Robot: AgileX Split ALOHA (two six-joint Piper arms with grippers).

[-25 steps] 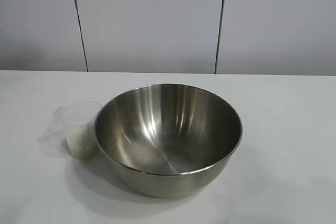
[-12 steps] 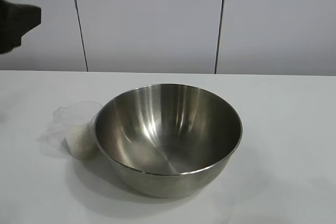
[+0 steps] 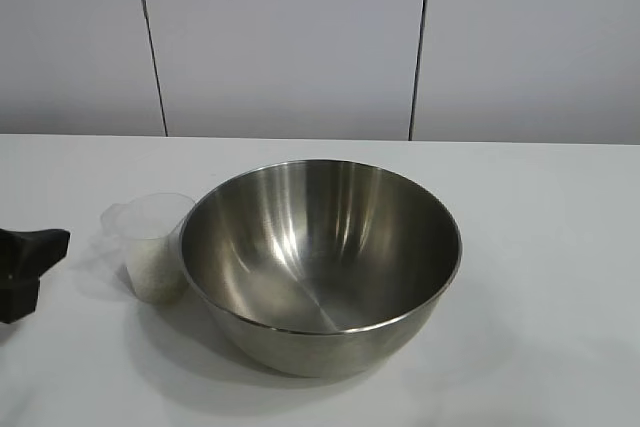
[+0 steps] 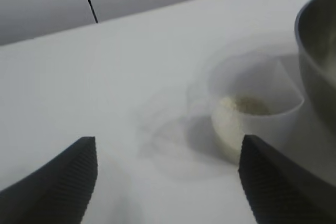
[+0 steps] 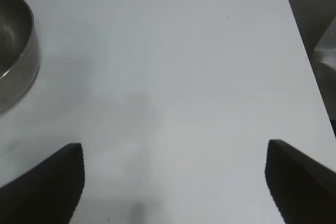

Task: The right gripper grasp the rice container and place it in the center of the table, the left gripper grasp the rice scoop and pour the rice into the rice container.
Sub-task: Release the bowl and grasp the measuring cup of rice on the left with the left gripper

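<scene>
1. Exterior view: the large shiny stainless-steel rice container (image 3: 320, 265) sits near the middle of the plain white table (image 3: 540, 247), so its placing looks done. The small clear plastic rice scoop (image 3: 150, 245), holding white rice (image 3: 155, 275), stands at the bowl's nine o'clock, touching or just beside its rim. The black wedge-fingered left gripper (image 3: 25, 269) shows at the scoop's nine o'clock, low over the table and apart from it, likely lining up a grasp.
2. Left wrist view: both fingers spread wide with nothing between them; the scoop lies ahead, nearer one finger.
3. Right wrist view: the right gripper (image 5: 176, 182), parked clear of the bowl, hangs wide open and empty over bare table.
</scene>
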